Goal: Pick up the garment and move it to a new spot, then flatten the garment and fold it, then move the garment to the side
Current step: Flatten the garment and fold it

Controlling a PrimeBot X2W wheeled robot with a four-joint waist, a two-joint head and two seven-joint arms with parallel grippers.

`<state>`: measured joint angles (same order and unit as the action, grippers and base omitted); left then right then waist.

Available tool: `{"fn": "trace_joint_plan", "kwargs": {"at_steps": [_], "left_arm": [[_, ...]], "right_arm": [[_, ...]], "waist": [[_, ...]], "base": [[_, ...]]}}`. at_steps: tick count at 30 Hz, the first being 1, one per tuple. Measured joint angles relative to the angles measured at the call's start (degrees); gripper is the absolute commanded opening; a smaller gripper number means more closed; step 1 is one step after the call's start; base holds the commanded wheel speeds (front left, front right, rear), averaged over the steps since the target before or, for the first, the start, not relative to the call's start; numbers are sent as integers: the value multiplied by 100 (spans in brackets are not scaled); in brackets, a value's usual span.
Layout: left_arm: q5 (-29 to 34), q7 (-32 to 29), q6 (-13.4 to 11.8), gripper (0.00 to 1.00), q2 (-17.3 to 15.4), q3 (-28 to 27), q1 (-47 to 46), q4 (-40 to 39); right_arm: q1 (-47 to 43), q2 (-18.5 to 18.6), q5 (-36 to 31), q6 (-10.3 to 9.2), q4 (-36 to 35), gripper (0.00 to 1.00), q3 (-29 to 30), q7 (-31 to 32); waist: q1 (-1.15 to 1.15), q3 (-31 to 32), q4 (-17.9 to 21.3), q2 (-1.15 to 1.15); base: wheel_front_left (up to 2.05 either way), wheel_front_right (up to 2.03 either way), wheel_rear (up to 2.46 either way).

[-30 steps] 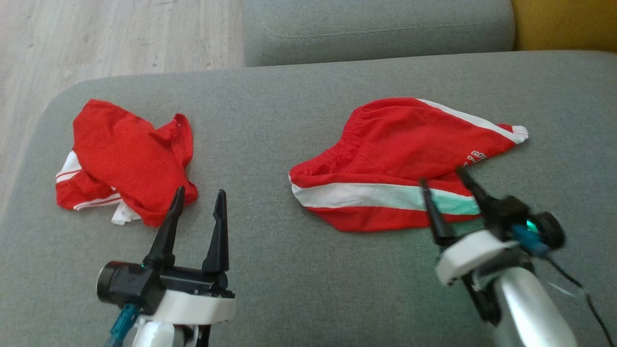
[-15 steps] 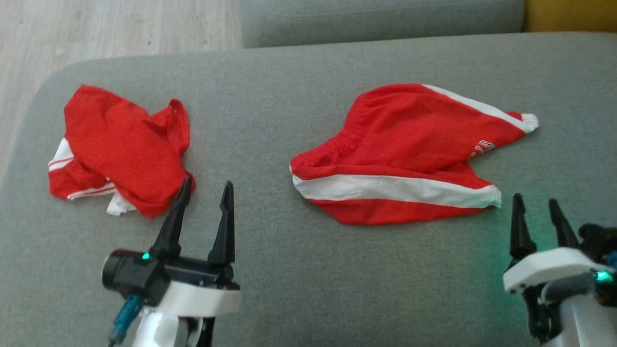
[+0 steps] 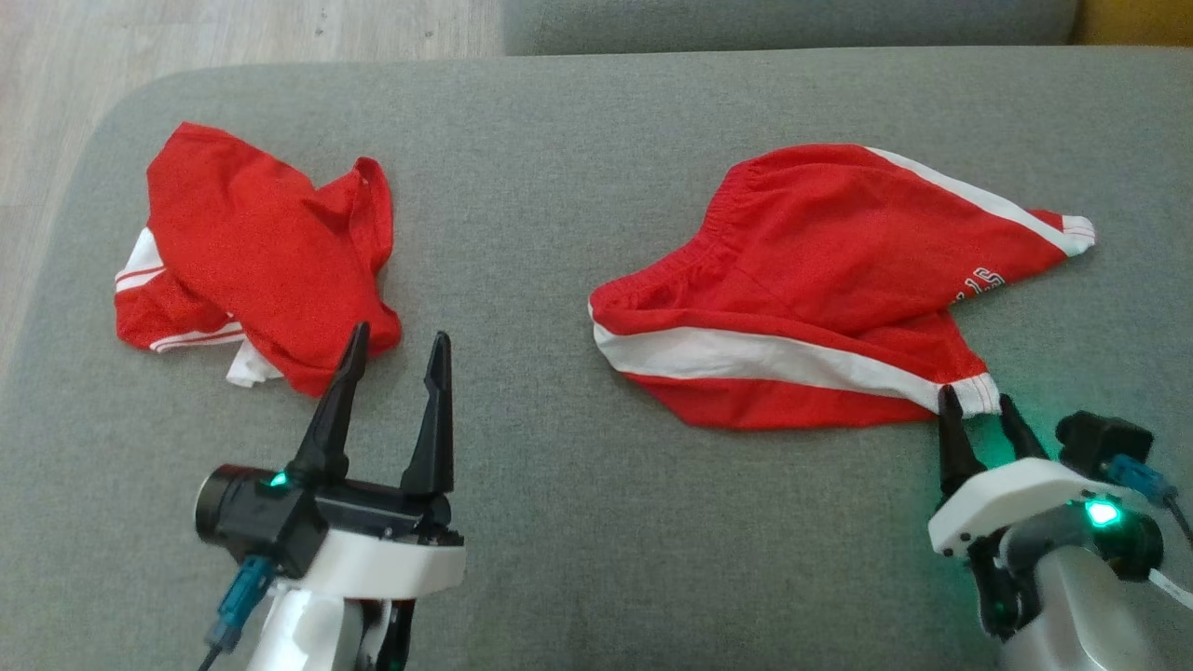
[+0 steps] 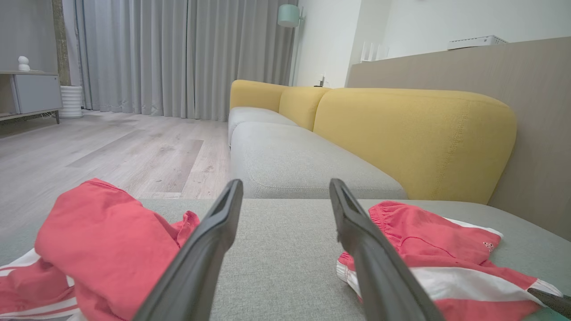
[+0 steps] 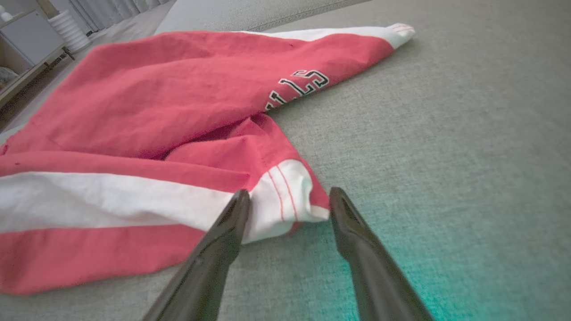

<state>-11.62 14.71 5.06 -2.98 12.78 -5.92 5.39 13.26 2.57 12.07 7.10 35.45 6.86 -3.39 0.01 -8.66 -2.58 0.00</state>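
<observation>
Item: red shorts (image 3: 820, 280) with white side stripes, lying on the grey sofa seat (image 3: 578, 540), right of centre in the head view, waistband toward the middle, legs fanned to the right, the near leg partly tucked under the far one. Second item: a crumpled red-and-white garment (image 3: 252, 252), well apart at the left. State of right pincer (image 3: 977, 395): jaws apart, straddling the white cuff (image 5: 285, 196) of the near leg, low to the cushion, not closed on it. State of left pincer (image 3: 399, 332): jaws wide, holding nothing, just beside the crumpled garment. Status, as judged: shorts neither flat nor folded; a grasp at the cuff appears in hand; flattening, folding and setting aside all remain. Whether the first relocation is done cannot be told.
</observation>
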Motion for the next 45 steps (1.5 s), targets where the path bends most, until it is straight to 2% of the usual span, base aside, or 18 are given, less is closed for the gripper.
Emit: {"fn": "trace_joint_plan", "kwargs": {"at_steps": [1, 6, 11, 14, 20, 21, 22, 25, 27, 31, 35, 37, 45], "left_arm": [[0, 0, 0, 100, 0, 0, -4, 2], [0, 0, -2, 100, 1, -5, -3, 54], [0, 0, -20, 100, 1, -9, 5, 64], [0, 0, -45, 100, 2, -4, 41, 63], [0, 0, -51, 100, 2, 33, 46, 71], [-1, 0, -51, 100, 2, 48, 47, 88], [-1, 0, -51, 100, 2, 73, 48, 113], [0, 0, -53, 100, 2, 200, 48, 163], [0, 0, -60, 100, 3, 252, 48, 191], [-113, 0, -148, 100, 2, 399, 48, 345], [-56, 0, -137, 100, 1, 578, 44, 563], [-41, 0, -38, 100, -3, 728, 31, 714], [48, -387, 201, 100, -90, 1535, -567, 1401]], "right_arm": [[45, 0, 0, 0, 57, 0, -35, -33], [154, 0, -77, 0, 222, 0, -38, -193], [142, -1, -322, 0, 226, 0, 302, -276], [97, -1, -599, 0, 56, 0, 802, -275], [-177, 0, -661, 0, -163, 0, 1077, -216], [-246, -3, -661, 0, -200, 77, 1083, -216], [-301, -9, -666, 0, -265, 100, 1099, -249], [-348, -7, -406, 0, -567, 100, 1012, -627], [-350, -2, 47, 0, -889, 100, 760, -879], [-626, -8, 472, 0, -1592, 100, 98, -1051], [-1254, -11, 453, 0, -1869, 100, -149, -1082], [-1408, -10, 457, 0, -1936, 100, -126, -1082], [-1386, -10, 298, 0, -2087, 100, -147, -1082]], "waist": [[0, 8, 0, 0], [-1, 123, 34, 0], [-1, 223, 123, 0], [-1, 316, 251, 0], [-2, 396, 361, 0], [-2, 400, 375, 0], [-1, 400, 386, 0], [-1, 402, 385, 0], [-1, 416, 362, 0], [-2, 445, 307, 0], [-2, 447, 281, 0], [-1, 446, 274, 0], [-1, 301, 404, 0]], "base": [[0, 0, 0], [0, 0, 0], [0, 0, 0], [0, 0, 0], [0, 0, 0], [0, 0, 0], [0, 0, 0], [0, 0, 0], [0, 0, 0], [0, 0, 0], [0, 0, 0], [0, 0, 0], [0, 0, 0]]}}
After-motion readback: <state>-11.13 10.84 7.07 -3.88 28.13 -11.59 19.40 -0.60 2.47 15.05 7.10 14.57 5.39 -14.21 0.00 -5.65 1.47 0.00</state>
